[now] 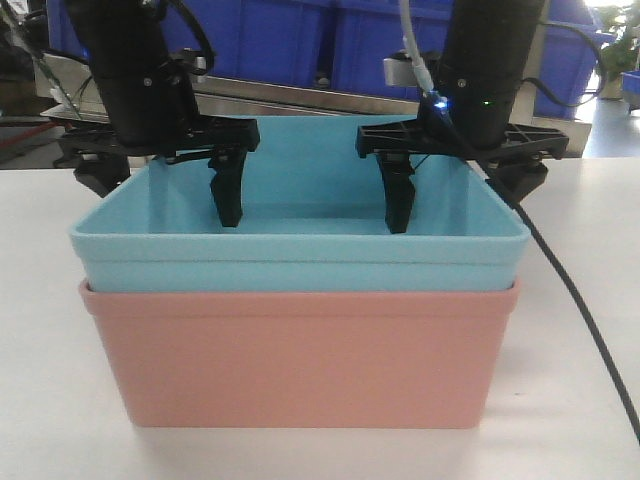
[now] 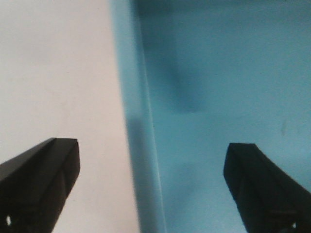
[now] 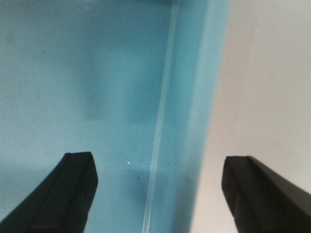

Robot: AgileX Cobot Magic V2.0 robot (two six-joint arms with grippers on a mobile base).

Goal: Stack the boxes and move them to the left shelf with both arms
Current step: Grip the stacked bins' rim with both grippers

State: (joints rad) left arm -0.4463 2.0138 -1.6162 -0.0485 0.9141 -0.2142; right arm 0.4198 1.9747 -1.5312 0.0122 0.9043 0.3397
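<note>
Spreading beneath everything, one pale counter [image 1: 40,400] carries two stacked tubs: one pink tub [image 1: 300,365] below and one blue tub [image 1: 300,255] nested in it. Two pairs of black fingers hang open, gripping nothing. The left fingers [image 1: 228,195] straddle the blue tub's left wall and the right fingers [image 1: 398,200] its right wall, one finger inside and one outside each. Since only blue walls lie between the fingers, a lift would likely draw the blue tub out and leave the pink behind; uneven closing could tilt the stack.
</note>
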